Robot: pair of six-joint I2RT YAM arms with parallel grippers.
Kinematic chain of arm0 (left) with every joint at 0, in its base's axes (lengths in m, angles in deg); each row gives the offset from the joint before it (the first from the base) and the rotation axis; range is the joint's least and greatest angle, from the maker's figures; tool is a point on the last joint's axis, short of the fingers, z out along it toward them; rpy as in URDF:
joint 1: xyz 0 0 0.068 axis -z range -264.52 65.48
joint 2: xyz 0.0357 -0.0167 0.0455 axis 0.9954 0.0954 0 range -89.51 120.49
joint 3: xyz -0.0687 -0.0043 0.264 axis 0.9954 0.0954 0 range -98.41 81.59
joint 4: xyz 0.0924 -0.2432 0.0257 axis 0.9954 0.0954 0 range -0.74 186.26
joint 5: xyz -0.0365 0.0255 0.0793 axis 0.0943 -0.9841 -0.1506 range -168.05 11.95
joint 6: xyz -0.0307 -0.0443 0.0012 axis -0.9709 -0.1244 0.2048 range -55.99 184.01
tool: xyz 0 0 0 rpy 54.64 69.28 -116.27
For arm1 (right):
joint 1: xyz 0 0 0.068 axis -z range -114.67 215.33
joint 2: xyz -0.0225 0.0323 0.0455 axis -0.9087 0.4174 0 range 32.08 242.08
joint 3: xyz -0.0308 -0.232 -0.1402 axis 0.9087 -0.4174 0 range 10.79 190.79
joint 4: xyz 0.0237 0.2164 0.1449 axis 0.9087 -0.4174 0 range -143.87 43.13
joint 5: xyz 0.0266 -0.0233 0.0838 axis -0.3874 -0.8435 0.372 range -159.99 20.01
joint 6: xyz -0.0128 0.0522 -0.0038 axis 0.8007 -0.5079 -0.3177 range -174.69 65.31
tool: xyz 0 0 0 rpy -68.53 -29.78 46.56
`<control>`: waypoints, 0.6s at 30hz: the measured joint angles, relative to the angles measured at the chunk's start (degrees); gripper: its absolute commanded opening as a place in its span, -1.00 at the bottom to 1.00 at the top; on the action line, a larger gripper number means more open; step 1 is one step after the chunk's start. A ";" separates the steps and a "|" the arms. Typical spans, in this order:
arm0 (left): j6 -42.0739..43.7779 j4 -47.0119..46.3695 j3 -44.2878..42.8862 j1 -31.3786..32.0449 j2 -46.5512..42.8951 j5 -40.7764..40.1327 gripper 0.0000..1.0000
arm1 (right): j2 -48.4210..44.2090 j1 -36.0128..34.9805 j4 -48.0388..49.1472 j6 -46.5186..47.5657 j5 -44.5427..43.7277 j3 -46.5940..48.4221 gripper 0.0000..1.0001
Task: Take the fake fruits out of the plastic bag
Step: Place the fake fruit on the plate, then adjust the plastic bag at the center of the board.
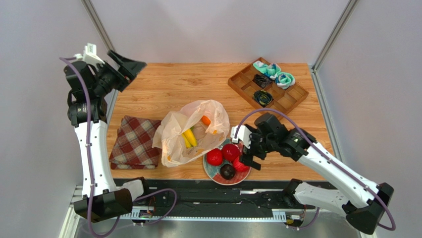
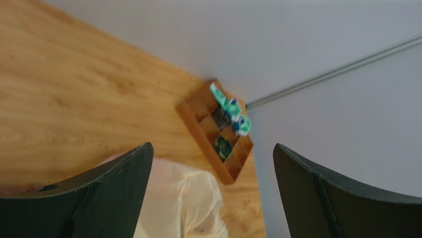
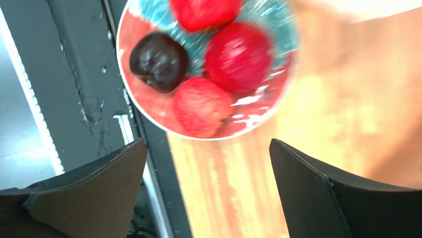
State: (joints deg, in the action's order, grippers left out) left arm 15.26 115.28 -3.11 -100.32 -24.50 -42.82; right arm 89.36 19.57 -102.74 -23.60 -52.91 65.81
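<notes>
The plastic bag (image 1: 184,130) lies crumpled at the table's middle, and its top edge shows in the left wrist view (image 2: 183,198). Yellow bananas (image 1: 189,137) and an orange (image 1: 206,120) show inside it. On the teal-and-red plate (image 1: 213,174) sit two red round fruits (image 1: 214,156), a red strawberry (image 1: 240,165) and a dark round fruit (image 1: 227,171). My right gripper (image 1: 248,154) hovers open at the plate's right edge, holding nothing. Its wrist view shows the plate (image 3: 143,99), the strawberry (image 3: 202,106) and the dark fruit (image 3: 158,61) beyond the right gripper (image 3: 208,193). My left gripper (image 1: 130,67) is raised at the far left, open and empty (image 2: 212,148).
A red plaid cloth (image 1: 134,142) lies left of the bag. A wooden compartment tray (image 1: 268,85) with small items stands at the back right and shows in the left wrist view (image 2: 218,131). The table's near edge and a black rail (image 3: 84,84) run right below the plate.
</notes>
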 measured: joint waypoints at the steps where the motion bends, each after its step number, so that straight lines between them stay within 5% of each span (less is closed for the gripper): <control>1: 1.95 2.19 1.25 0.00 -0.02 1.20 0.98 | -0.76 0.20 -0.94 0.37 -0.48 1.84 1.00; 8: 19.21 18.93 8.72 0.00 -8.74 13.42 0.99 | -0.15 7.78 -2.75 -1.95 -3.74 7.69 1.00; 18: 40.85 42.38 20.65 2.27 -18.34 20.72 0.93 | 20.76 8.61 15.02 -14.69 -0.96 22.67 0.96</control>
State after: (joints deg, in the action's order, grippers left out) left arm 56.11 157.66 17.54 -98.04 -42.83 -22.10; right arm 110.12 28.18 -87.73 -38.29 -53.87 88.48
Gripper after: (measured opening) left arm 0.973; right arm 0.992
